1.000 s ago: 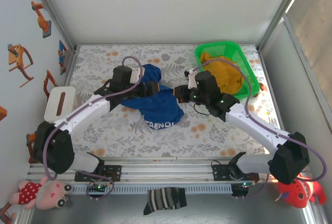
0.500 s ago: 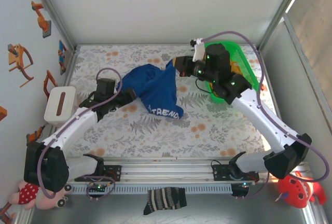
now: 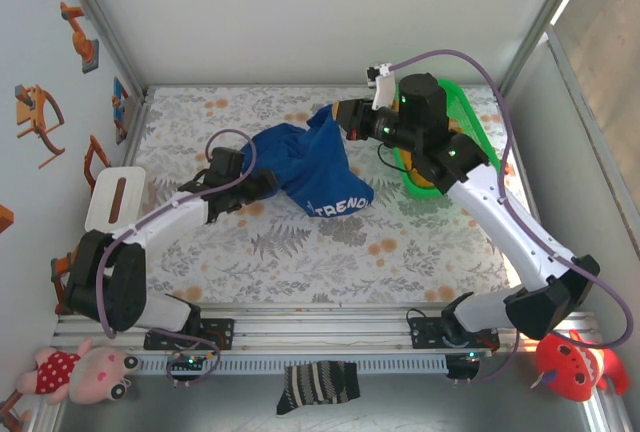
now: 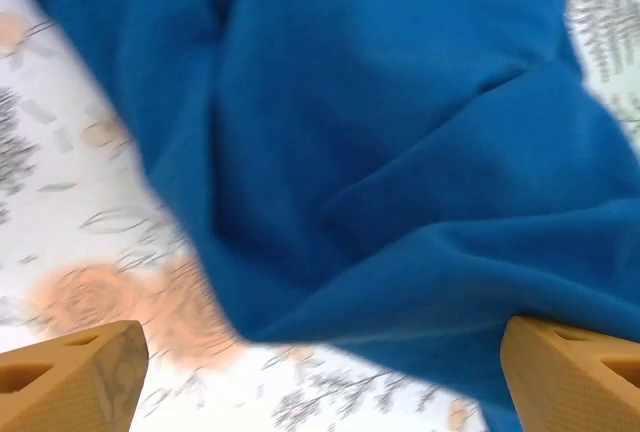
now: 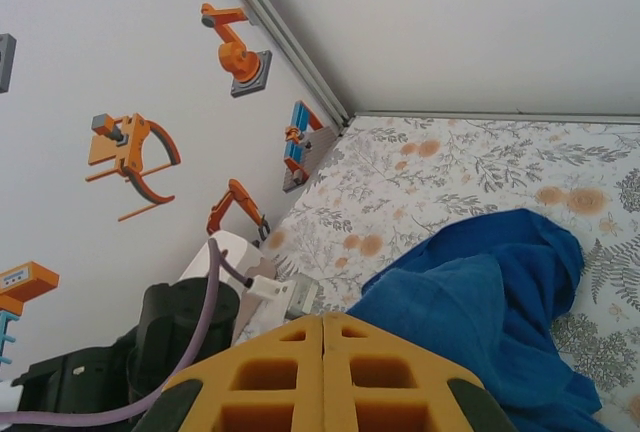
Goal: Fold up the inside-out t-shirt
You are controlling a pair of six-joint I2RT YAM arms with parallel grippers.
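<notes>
Soft, matt, creased cloth noted on t-shirt. Glossy green plastic noted on basket, upper right. Matt printed finish on tablecloth. Bare metal on rail, bottom.

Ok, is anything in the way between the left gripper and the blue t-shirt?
Nothing visible is. The left gripper is open right at the edge of the blue t-shirt, with bare table beside the cloth.
</notes>
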